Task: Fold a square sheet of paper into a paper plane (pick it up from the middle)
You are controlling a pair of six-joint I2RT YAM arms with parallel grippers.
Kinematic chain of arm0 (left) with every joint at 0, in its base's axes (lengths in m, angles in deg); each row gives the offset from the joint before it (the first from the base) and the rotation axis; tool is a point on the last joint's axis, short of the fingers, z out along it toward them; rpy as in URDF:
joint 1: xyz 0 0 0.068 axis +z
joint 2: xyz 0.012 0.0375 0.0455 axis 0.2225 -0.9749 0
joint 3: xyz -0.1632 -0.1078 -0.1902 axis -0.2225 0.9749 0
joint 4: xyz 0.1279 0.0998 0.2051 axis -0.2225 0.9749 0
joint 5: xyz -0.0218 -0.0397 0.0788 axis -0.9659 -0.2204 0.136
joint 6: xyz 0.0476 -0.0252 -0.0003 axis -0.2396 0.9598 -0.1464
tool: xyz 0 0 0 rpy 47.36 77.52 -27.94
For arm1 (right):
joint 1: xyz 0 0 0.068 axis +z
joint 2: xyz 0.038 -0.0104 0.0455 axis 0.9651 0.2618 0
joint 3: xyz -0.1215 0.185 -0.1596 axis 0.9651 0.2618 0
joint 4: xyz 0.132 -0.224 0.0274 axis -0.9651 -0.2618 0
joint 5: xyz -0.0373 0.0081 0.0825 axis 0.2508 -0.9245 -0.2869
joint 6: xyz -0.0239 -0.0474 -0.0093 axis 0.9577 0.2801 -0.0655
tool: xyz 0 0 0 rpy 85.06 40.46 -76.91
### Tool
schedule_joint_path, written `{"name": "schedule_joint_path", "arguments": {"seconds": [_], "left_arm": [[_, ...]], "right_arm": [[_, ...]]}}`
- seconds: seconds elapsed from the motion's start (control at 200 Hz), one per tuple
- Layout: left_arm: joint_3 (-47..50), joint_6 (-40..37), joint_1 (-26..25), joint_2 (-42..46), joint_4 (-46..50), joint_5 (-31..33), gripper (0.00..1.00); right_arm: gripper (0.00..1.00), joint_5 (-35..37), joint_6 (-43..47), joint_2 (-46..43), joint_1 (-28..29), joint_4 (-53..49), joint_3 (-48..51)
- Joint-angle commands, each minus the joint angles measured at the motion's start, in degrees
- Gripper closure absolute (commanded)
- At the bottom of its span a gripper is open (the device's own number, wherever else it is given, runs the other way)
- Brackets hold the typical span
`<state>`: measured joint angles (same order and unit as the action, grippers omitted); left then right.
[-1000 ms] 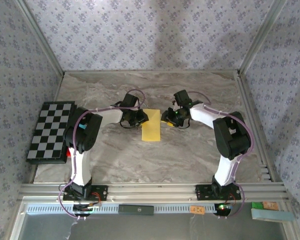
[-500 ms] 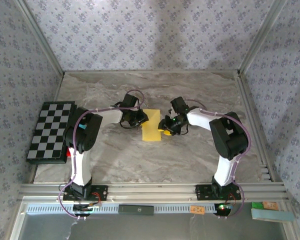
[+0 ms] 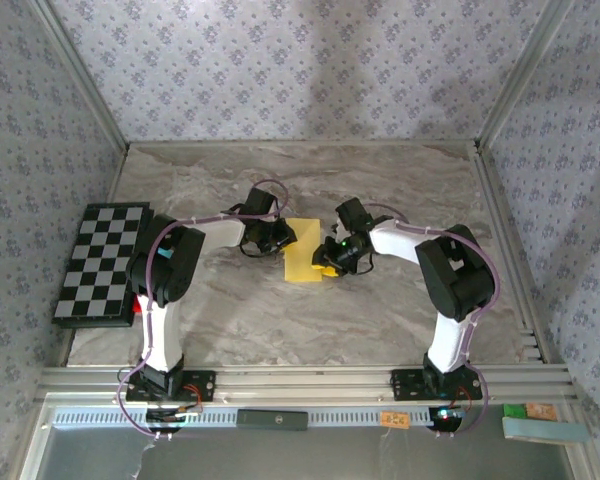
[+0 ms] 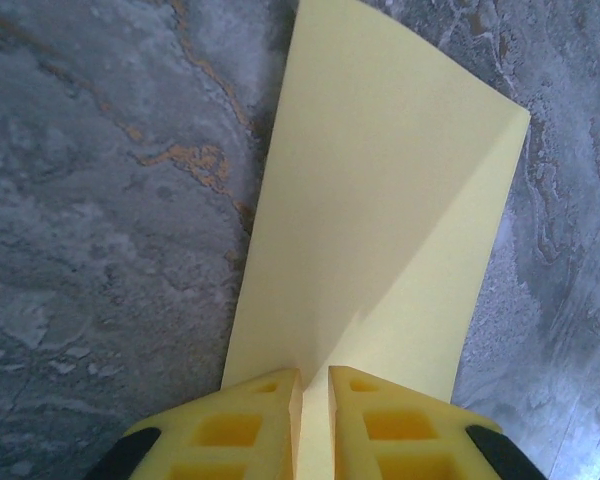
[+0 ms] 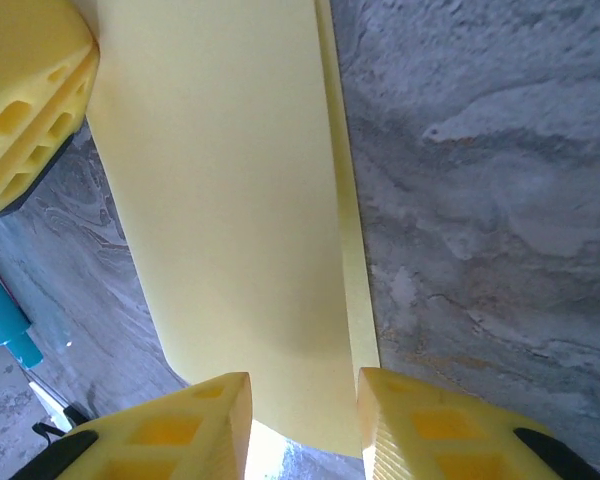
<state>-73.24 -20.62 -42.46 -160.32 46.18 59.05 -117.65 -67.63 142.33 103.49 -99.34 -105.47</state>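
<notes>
1. Right gripper (image 5: 305,400): fingers apart, straddling the sheet's right edge, I judge to crease it.
2. Folded yellow sheet of paper (image 3: 302,252): mid-table, between both grippers.
3. Left gripper (image 4: 313,400): fingers slightly apart at the left edge, anchoring it.

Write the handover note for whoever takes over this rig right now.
Left claw: slightly open over one end of the yellow paper.
Right claw: jaws apart, straddling the opposite end; no grip seen.
Paper: in the middle of the table, between the two claws.
Done: the sheet is folded to a narrow strip.
Left: close the right claw on the paper, then make the nose and wing folds. It has no pointed plane shape yet.
</notes>
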Motion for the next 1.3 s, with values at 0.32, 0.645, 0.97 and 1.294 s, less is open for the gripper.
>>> {"name": "schedule_joint_path", "arguments": {"seconds": [0.32, 0.645, 0.97, 1.294], "left_arm": [[1.0, 0.3, 0.3, -1.2, 3.5, 1.0, 0.84], [1.0, 0.3, 0.4, -1.4, 3.6, 1.1, 0.84], [1.4, 0.4, 0.5, -1.3, 3.6, 1.1, 0.84], [1.4, 0.4, 0.5, -1.4, 3.5, 1.1, 0.84]], "right_arm": [[0.67, 0.3, -0.1, -0.1, 0.5, -1.4, 0.8], [0.61, 0.1, 0.5, 1.0, 0.5, -0.4, 1.1], [0.65, -4.0, -1.2, 0.3, 0.2, 2.6, 2.3], [0.72, -4.8, -4.7, -2.8, -0.4, 7.8, 5.9]]}}
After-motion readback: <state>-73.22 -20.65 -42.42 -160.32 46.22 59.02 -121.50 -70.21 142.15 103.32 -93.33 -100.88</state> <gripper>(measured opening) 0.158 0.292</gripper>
